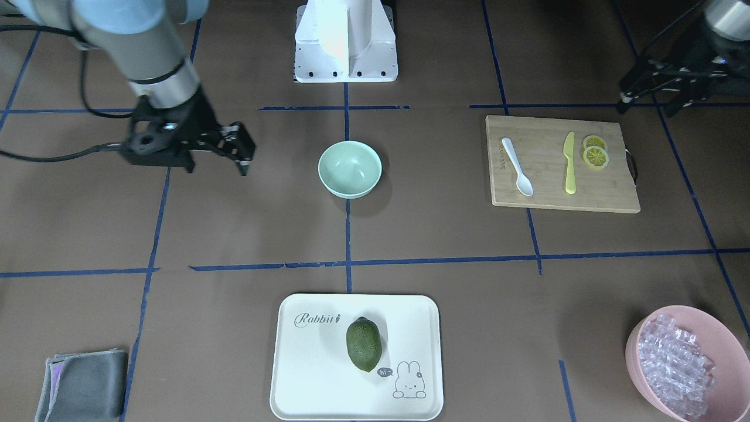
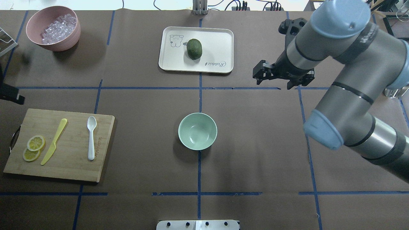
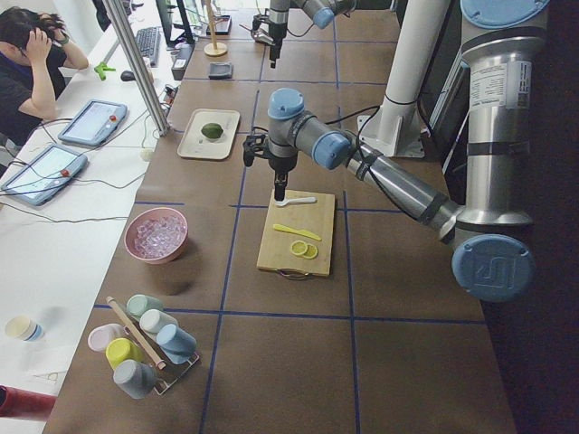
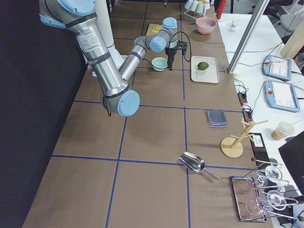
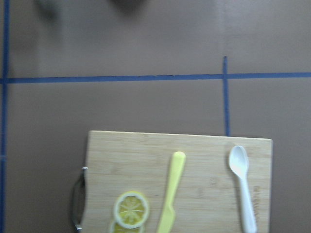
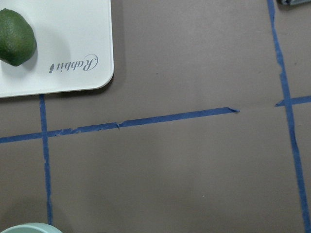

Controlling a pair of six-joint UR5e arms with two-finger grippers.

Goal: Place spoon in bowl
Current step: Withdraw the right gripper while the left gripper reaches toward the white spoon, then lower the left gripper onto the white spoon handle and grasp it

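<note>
1. The spoon (image 1: pixel 517 166) lies flat on the wooden cutting board (image 1: pixel 551 196), right of center in the front view. Its scoop points to the frame bottom and its handle to the top. No fingers touch it, and it is not in the bowl.
2. On the same board, the yellow knife (image 1: pixel 569 163) lies just right of the spoon, roughly parallel to it and not touching. Two overlapping lemon slices (image 1: pixel 595 152) sit near the board's upper right corner.
3. The mint-green bowl (image 1: pixel 350 169) stands upright on the desk (image 1: pixel 439 246) at frame center, well apart from the board.
4. The left gripper (image 1: pixel 653 108) is in the upper right corner, partly cut off by the frame. It hangs above the desk past the board's top right corner. Its fingers look spread and hold nothing.
5. The right gripper (image 1: pixel 217 169) is in the upper left, hanging over the desk left of the bowl. Its fingers are spread and hold nothing.
6. In the left wrist view the board fills the lower half, with the spoon lower right, the knife in the middle and the lemon slices lower left.
7. In the right wrist view the tray corner and the avocado are upper left, and a sliver of the bowl's rim shows at bottom left.
8. At bottom center, the white tray (image 1: pixel 316 381) holds an avocado (image 1: pixel 364 344).
9. At bottom right is the pink bowl (image 1: pixel 723 337), full of clear cubes (image 1: pixel 674 363).
10. At bottom left is a folded grey cloth (image 1: pixel 82 384).
</note>
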